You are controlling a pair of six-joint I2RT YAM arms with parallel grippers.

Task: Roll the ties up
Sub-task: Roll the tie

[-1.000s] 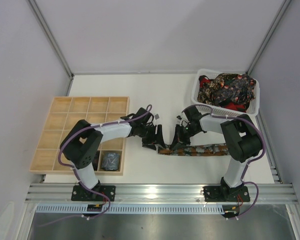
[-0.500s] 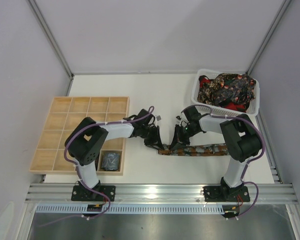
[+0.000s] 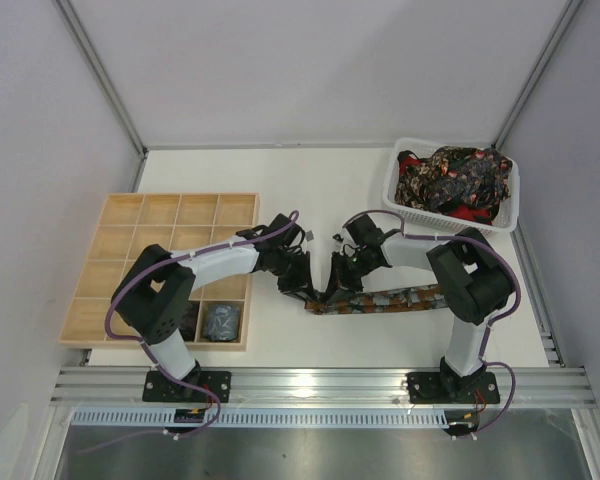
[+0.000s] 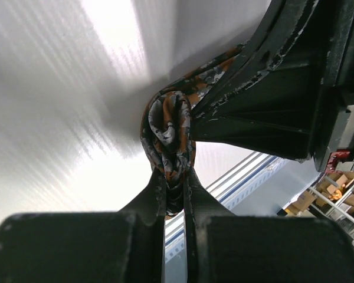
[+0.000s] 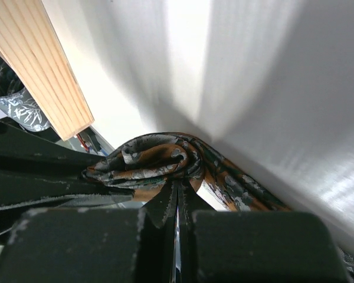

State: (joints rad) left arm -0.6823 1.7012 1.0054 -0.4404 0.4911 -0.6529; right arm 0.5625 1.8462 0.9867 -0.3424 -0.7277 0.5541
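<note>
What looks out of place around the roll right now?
Nothing stands out. The left gripper and right gripper pinch the tie at its coiled end; its tail lies flat on the table. The tray and basket look normal.

One tie (image 3: 400,298) lies just right of the one wooden tray (image 3: 140,215). At least two dark coils sit inside the tray. One white basket (image 3: 395,185) stands farther right, and its heap (image 3: 450,178) is too tangled to count.

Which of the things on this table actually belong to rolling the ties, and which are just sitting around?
Part of the job:
tie on the table, one end coiled, pinched by the left pincer and the right pincer
pile of ties waiting in the basket
rolled ties in tray cells

Just sitting there:
white mesh basket
wooden grid tray
</note>
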